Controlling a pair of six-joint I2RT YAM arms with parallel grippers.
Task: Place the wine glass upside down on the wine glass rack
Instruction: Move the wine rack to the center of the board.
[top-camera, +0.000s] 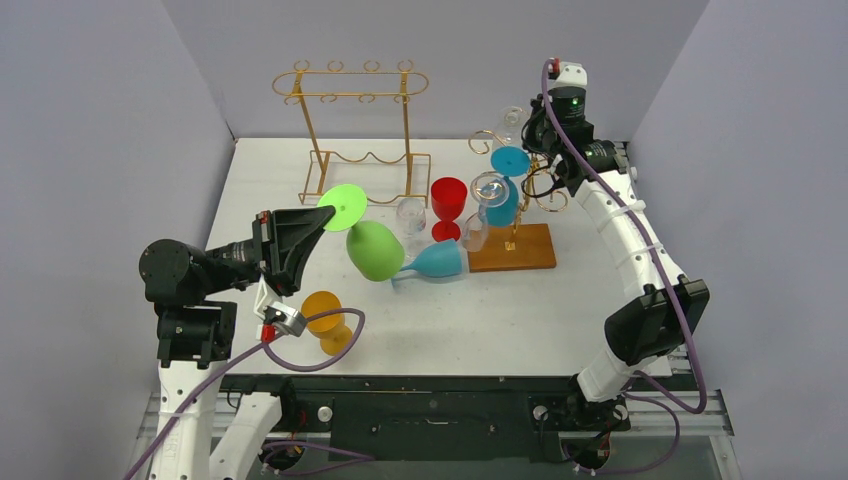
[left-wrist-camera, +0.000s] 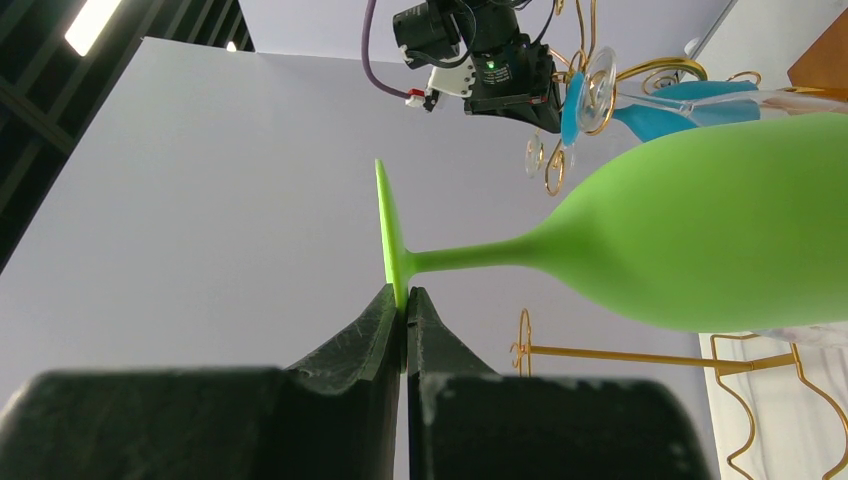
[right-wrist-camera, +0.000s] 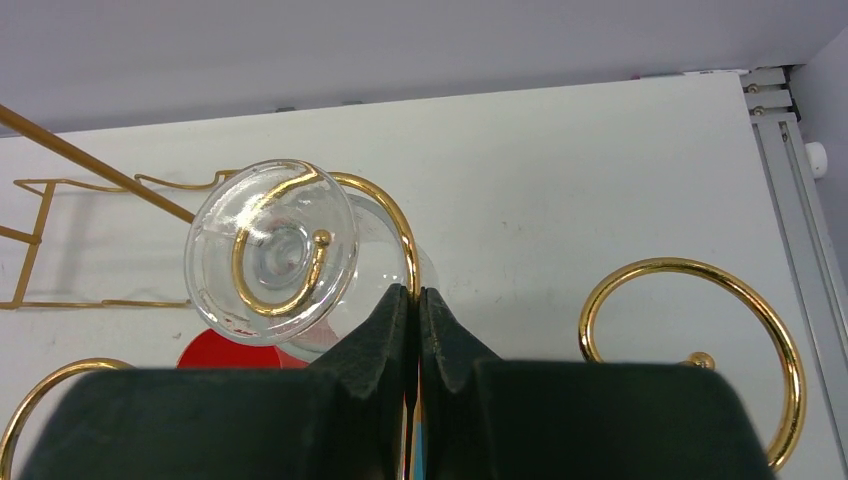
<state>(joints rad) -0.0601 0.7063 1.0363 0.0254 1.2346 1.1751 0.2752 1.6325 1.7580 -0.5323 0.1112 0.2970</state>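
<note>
Probably light, stiff and slick, the green glass (left-wrist-camera: 700, 230) hangs from its foot's thin edge, pinched by the left gripper (left-wrist-camera: 405, 298), likely to swivel; the right gripper (right-wrist-camera: 414, 292) is pressed together.

One overhead; two close-up, perhaps tilted

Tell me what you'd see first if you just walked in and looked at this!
The big green wine glass jumps out: the left gripper pinches the rim of its foot and holds it upside down over the middle of the table. Next comes the gold rack on its wooden base at the right, with a blue glass and a clear glass hanging upside down from its hooks.
</note>
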